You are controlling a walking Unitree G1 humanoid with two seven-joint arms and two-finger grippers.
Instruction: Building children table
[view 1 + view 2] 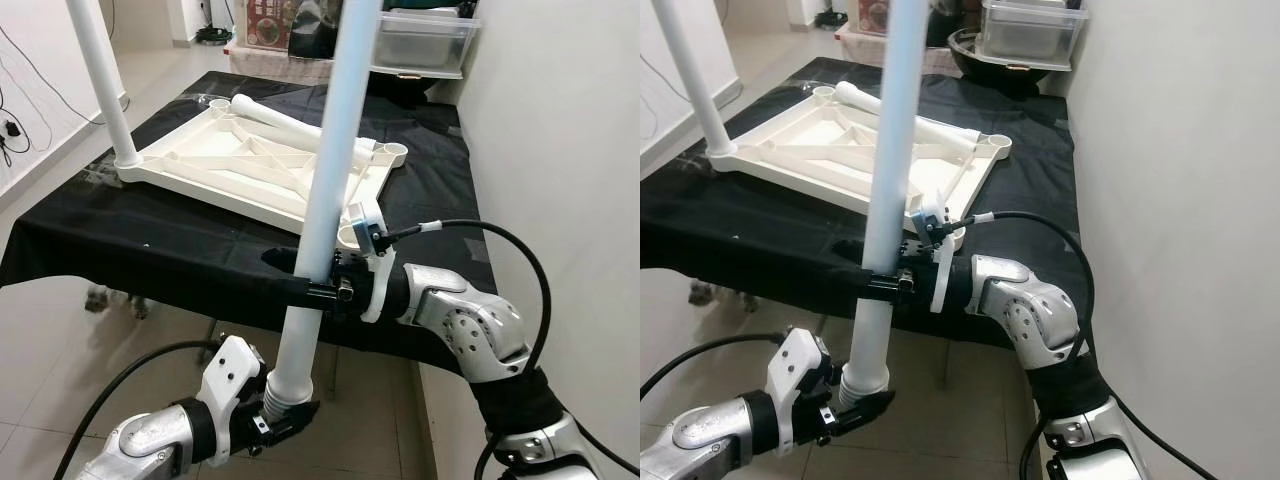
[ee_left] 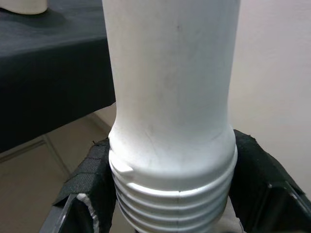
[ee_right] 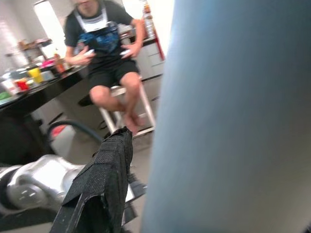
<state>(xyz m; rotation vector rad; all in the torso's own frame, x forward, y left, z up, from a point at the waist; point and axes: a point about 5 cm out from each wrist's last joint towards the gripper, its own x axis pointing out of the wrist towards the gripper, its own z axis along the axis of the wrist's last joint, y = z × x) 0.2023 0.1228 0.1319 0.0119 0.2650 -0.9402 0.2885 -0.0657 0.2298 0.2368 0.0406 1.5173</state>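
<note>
Both pincers clamp near-upright table leg [image 1: 330,160].

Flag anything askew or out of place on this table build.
The tabletop lies upside down on the black cloth, one leg standing in a corner socket, another lying loose across it. Both grippers hold a third leg upright, unseated.

Home interior; tiled floor [image 1: 60,330], white walls [image 1: 1180,150], black-clothed table [image 1: 150,240]; kitchen counter [image 3: 29,94] with cups, seated person [image 3: 104,58] on stool [image 3: 133,104].
</note>
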